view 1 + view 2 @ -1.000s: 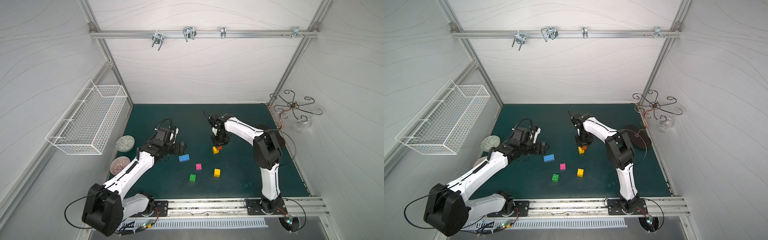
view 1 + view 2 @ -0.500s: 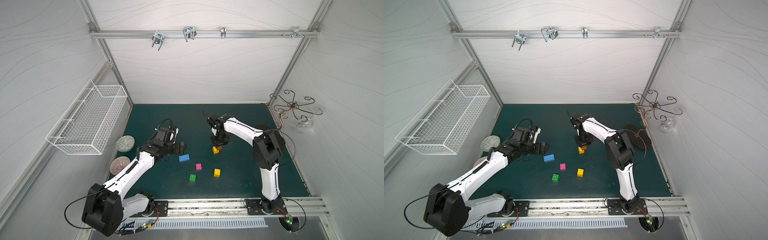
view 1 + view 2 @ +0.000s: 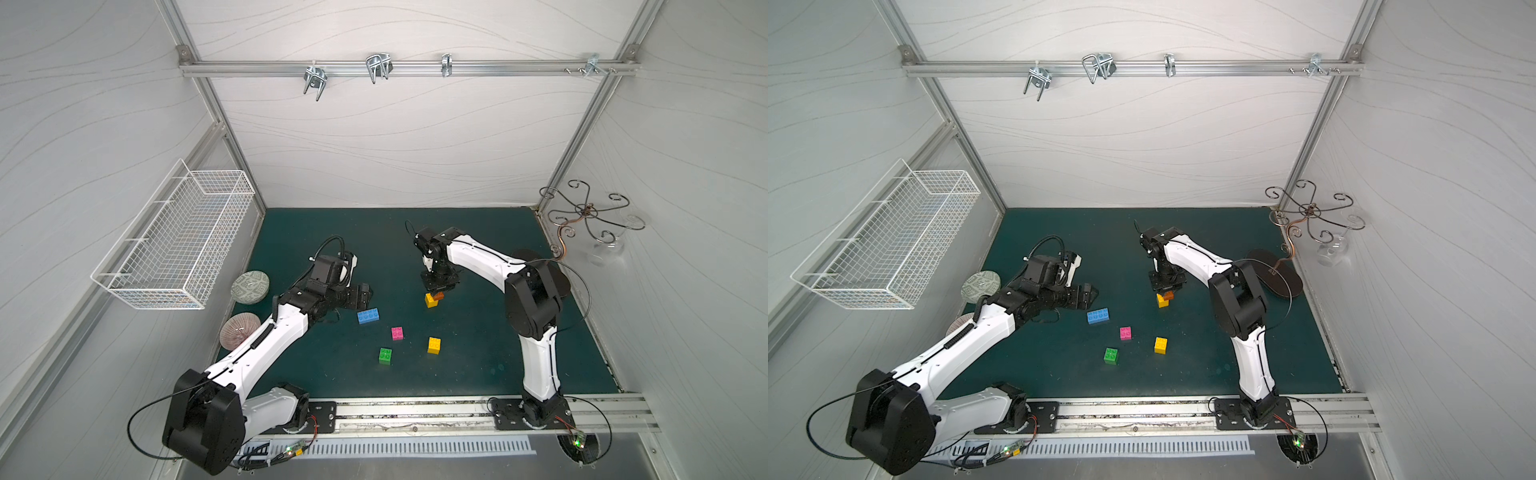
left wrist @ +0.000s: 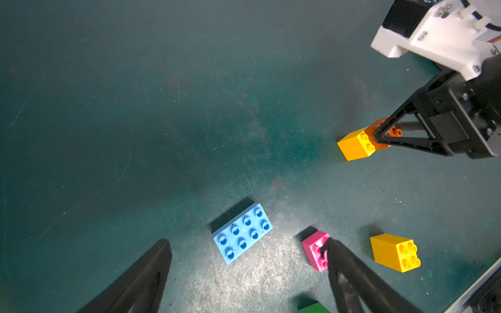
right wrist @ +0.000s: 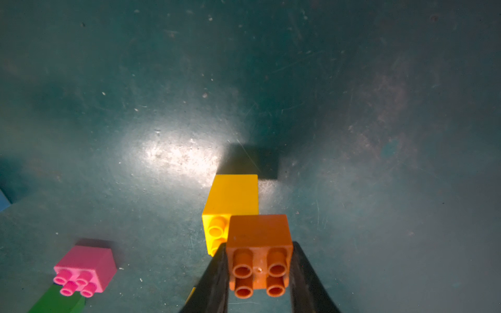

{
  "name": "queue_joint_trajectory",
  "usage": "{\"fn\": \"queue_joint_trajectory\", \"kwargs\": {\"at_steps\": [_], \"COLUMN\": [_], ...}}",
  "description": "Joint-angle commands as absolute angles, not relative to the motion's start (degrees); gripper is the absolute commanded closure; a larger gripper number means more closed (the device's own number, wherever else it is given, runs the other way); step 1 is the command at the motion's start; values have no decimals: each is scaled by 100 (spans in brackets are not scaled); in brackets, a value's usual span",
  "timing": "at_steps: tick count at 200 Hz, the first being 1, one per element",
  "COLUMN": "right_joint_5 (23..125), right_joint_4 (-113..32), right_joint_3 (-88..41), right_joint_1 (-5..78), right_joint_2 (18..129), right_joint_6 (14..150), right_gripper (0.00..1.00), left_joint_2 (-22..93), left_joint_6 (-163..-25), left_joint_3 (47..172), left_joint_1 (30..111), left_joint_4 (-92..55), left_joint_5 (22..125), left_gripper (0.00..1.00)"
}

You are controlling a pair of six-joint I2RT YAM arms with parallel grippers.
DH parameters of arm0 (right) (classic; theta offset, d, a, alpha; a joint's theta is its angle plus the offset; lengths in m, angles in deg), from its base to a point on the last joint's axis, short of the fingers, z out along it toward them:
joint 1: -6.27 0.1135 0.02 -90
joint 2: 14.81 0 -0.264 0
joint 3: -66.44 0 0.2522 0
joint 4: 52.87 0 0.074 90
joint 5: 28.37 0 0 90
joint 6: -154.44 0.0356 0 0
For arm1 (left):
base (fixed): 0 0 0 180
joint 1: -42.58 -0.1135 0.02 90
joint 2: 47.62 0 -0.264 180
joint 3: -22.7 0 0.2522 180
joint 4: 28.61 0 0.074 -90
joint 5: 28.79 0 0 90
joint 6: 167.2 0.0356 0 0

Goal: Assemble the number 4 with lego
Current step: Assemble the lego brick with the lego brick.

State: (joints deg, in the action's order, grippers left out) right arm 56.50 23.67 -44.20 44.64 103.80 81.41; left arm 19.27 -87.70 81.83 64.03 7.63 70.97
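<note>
The orange brick (image 5: 259, 233) overlaps half the yellow brick (image 5: 233, 195)'s studded face.

Left end effector (image 3: 361, 297) gapes wide, held low; right end effector (image 3: 439, 290) points down, pinched narrow.

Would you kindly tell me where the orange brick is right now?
The orange brick is clamped in the right gripper, up against a yellow brick; in a top view it sits around the middle of the mat, beyond the pink brick.
</note>
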Motion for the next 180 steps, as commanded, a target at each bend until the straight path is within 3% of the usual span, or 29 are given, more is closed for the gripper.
{"fn": "queue_joint_trajectory", "kwargs": {"at_steps": [1,180], "right_joint_5": [5690,5895], "right_joint_4": [2122,2274], "right_joint_3": [-4221,-4578], "right_joint_1": [4511,4477], "right_joint_2": [10876,10536], "right_joint_6": [8126,8200], "right_gripper": [73,50], "left_joint_2": [1799,1698], "left_joint_6": [-8673,-8678], "left_joint_3": [8310,8278], "left_joint_1": [6437,6437], "left_joint_4": [676,651], "left_joint_5": [7027,6979], "left_gripper": [8,8]}}
